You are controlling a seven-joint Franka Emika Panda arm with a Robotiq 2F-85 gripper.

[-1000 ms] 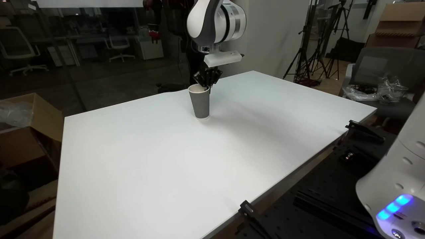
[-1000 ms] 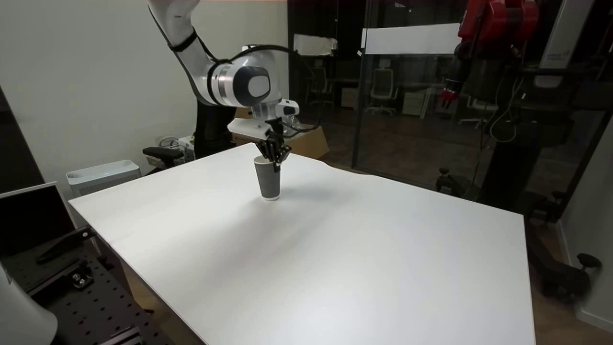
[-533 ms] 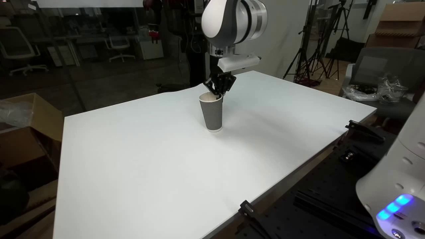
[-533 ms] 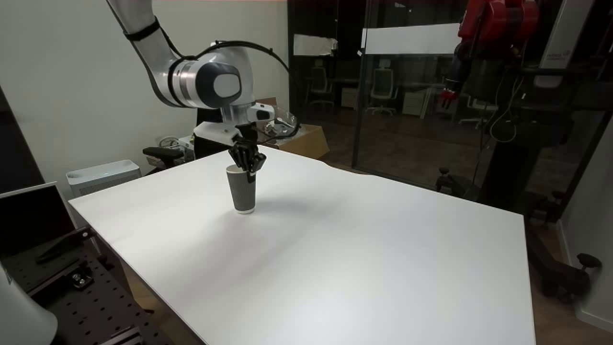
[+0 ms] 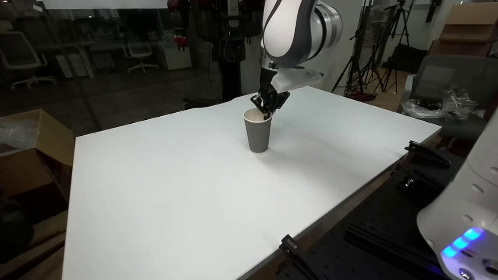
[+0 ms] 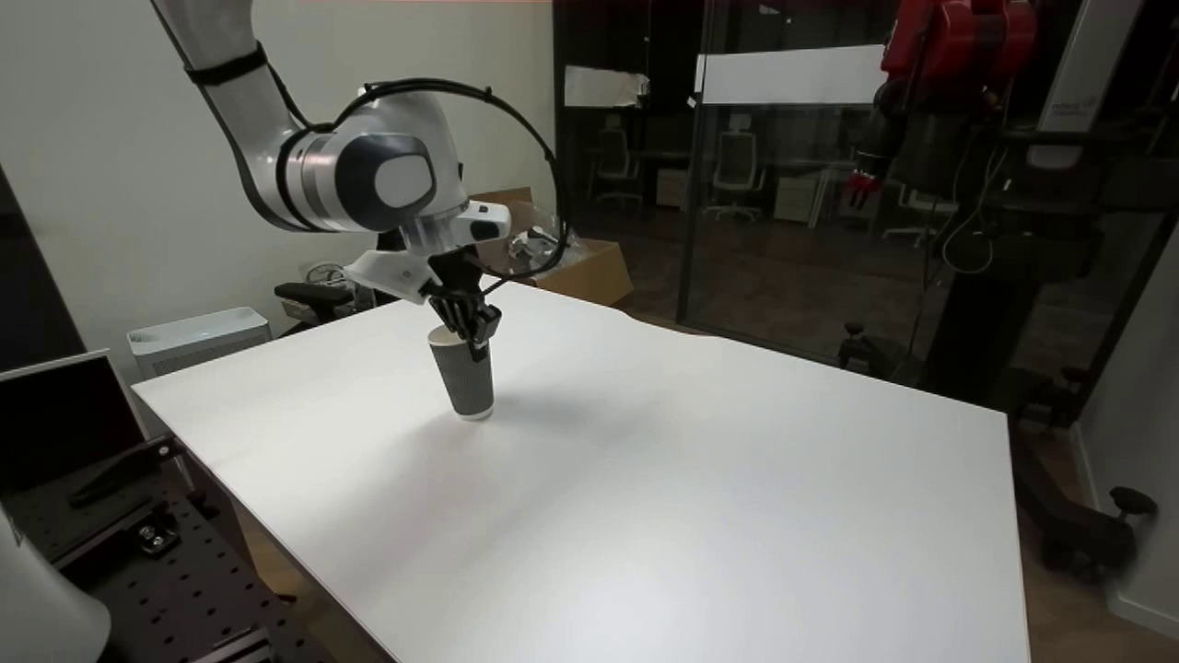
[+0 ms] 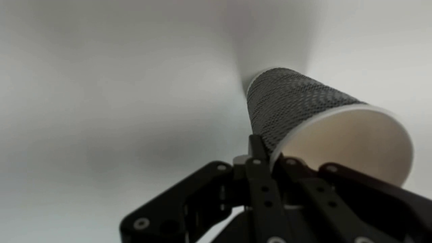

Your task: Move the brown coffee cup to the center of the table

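The brown coffee cup, a grey-brown ribbed paper cup with a pale rim, shows in both exterior views [image 5: 258,137] [image 6: 467,382] and in the wrist view [image 7: 293,98]. It leans slightly. Its base is at or very close to the white table [image 5: 167,186], also in view [image 6: 718,516]; I cannot tell whether it touches. My gripper [image 5: 268,113] is shut on the cup's wall at the rim, as seen in an exterior view [image 6: 479,343] and the wrist view [image 7: 272,158]. One finger is inside the cup and the other outside. The inner fingertip is mostly hidden.
Black clamps [image 5: 288,245] [image 5: 427,152] sit along the table edge by the robot base [image 5: 463,217]. A cardboard box [image 5: 39,144] stands beyond a table end. A red and black robot [image 6: 958,55] stands past the far edge. A grey chair [image 5: 451,85] is near a corner.
The arm has carried the cup away from the far table edge, rightward in an exterior view and leftward and nearer in an exterior view. Over the last half second the cup has tilted slightly.
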